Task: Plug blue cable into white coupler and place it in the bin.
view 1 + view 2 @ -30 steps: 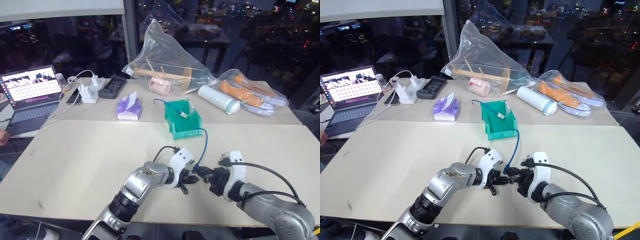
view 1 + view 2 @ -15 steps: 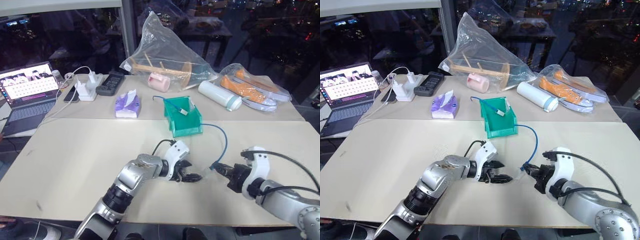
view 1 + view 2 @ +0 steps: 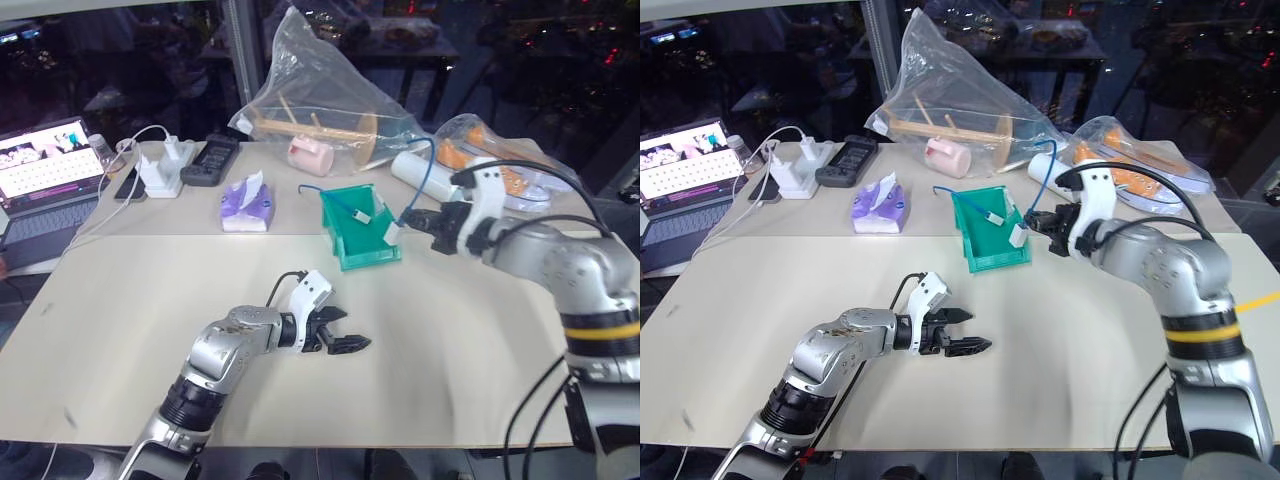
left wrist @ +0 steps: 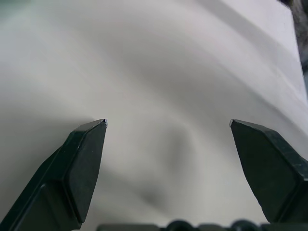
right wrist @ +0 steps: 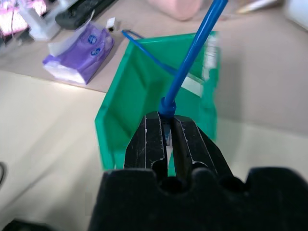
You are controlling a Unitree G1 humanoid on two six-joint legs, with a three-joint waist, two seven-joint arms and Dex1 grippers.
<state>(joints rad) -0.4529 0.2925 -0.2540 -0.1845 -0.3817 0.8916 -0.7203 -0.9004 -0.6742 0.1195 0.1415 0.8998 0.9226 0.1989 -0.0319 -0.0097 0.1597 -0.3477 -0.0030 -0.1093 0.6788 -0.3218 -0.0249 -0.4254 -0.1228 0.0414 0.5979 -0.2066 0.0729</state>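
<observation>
Over by the right side of the green bin (image 3: 362,246), the right gripper (image 3: 418,219) is up in the air w/ its fingers clamped tight on the blue cable (image 5: 192,50), pinching it right at the plug end. A small white coupler (image 3: 391,234) hangs at that end, just past the fingertips and right by the bin's right wall, can't tell if it's touching tho. From the grip the cable arcs up and back over the gripper, and its other end w/ a white plug (image 3: 361,215) lies inside the bin, a bit of blue sticking out past the back left rim. Left gripper (image 3: 343,343) sits low over the bare table (image 3: 130,330) well in front of the bin, fingers spread wide, nothing between them, pointing off to the right. Behind the bin there's a purple tissue pack (image 3: 246,208), clear bags (image 3: 320,95), a white bottle (image 3: 415,172), and a laptop (image 3: 40,185) at far left.
</observation>
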